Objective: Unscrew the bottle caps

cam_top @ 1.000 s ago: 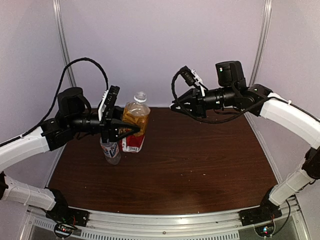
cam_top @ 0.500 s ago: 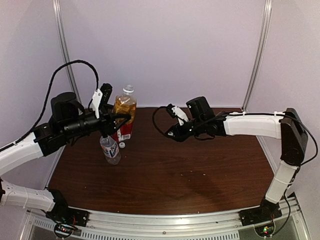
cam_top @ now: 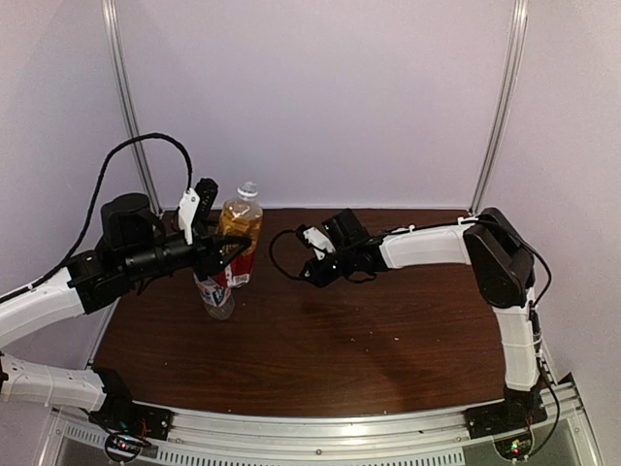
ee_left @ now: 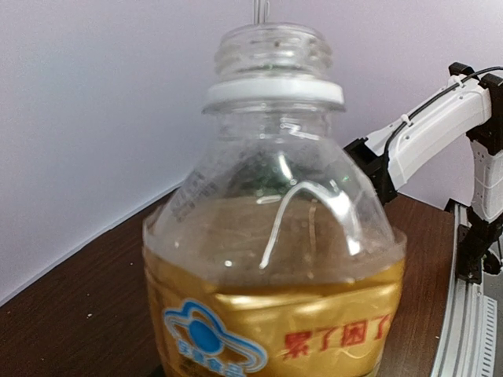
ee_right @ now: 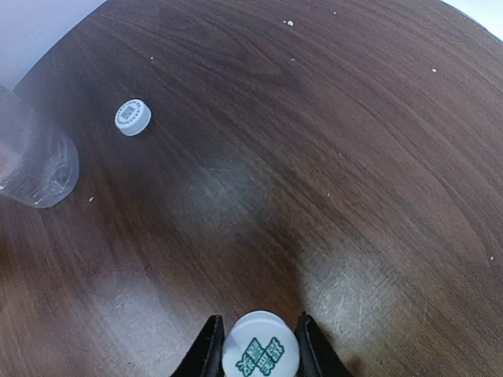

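A white cap [ee_right: 260,352] with green print sat in the black right gripper [ee_right: 258,322], over a dark brown wood-grained table [ee_right: 330,141]; the left gripper [cam_top: 231,249] held an amber bottle [ee_left: 275,259], gold-labelled.

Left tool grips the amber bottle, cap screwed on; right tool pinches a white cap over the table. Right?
No. The left wrist view shows the amber bottle with a bare threaded neck, so its cap is off. The rest holds: the left tool grips it, and the right tool pinches a white cap over the table.
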You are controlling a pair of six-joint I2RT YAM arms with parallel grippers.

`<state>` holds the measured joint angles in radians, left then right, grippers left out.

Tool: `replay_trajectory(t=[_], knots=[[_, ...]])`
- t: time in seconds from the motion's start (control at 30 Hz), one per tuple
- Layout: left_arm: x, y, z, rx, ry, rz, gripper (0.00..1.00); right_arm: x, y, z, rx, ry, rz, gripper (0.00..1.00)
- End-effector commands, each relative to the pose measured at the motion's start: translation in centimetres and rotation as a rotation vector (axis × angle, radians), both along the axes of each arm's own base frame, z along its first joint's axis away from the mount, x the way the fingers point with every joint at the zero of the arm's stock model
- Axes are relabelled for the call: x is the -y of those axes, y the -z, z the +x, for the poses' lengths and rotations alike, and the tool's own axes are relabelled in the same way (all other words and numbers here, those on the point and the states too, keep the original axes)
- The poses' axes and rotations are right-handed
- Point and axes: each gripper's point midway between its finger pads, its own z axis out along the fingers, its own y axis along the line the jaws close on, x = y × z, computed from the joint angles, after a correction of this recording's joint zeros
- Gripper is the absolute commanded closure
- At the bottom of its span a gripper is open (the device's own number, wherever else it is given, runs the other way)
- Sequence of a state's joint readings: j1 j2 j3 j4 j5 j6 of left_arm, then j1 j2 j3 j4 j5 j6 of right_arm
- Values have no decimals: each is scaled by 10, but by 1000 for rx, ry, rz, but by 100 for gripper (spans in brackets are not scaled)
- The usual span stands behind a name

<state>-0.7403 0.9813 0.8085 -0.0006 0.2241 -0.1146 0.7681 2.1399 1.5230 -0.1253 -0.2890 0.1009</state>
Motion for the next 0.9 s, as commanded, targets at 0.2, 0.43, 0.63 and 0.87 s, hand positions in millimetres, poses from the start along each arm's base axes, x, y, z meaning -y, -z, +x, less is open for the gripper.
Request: replay_trajectory(t=[0.2,0.43,0.63,0.87], knots=[[-2,-9,-2,37,4,-46,60,-3,14,20,42,39,-69,79],[-3,-6,-2,39,0,-45,60,0,8,17,51,27,-83,57],[-2,-4,0,42,-1,-42,60,16,-30,10,90,33,-67,38],[2,4,5,33,-4,-40,57,41,-96,-22,129,-25,26,31]])
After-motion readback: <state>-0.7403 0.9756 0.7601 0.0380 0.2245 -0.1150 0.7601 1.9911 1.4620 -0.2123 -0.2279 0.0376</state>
